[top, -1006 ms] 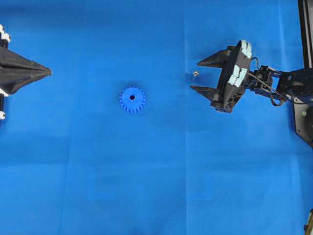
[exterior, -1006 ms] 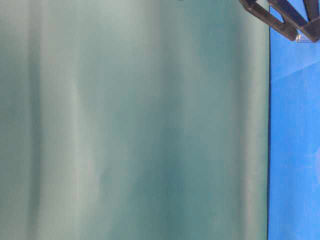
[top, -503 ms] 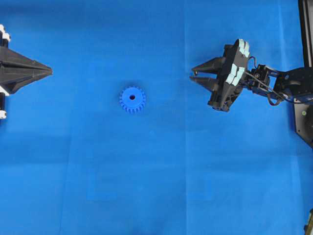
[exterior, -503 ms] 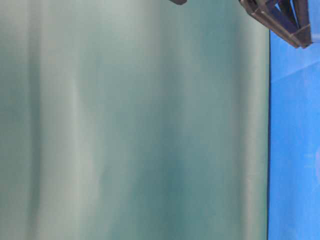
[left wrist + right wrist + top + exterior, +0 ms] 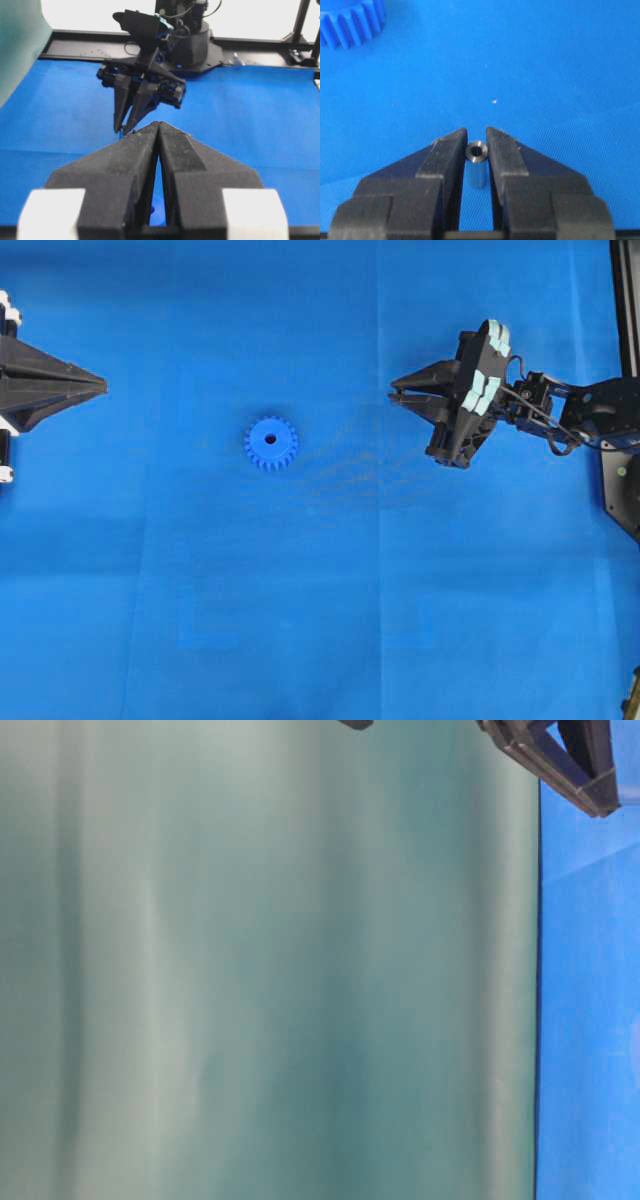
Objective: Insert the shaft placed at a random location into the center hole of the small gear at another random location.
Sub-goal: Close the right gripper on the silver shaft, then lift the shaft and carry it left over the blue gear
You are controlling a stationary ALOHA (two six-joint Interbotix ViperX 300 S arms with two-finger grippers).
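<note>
The small gear [image 5: 270,444] is bright blue and lies flat left of the middle of the blue cloth, its dark center hole [image 5: 270,439] facing up. My right gripper [image 5: 393,391] is well to the right of it, shut on the shaft [image 5: 476,165], a short silver pin standing upright between the fingertips. In the right wrist view the gripper [image 5: 476,136] clamps the pin on both sides, and the gear's teeth [image 5: 350,25] show at the top left. From overhead the shaft is hidden by the fingers. My left gripper [image 5: 100,387] rests shut and empty at the far left.
The blue cloth [image 5: 320,620] covers the whole table. Black frame rails [image 5: 625,300] run along the right edge. The table-level view is mostly a green backdrop [image 5: 270,970], with a piece of a dark gripper [image 5: 560,760] at its top right.
My right gripper was open with the shaft lying between its tips. It has since shut on the shaft and shifted slightly left. The gear and left arm have not moved.
</note>
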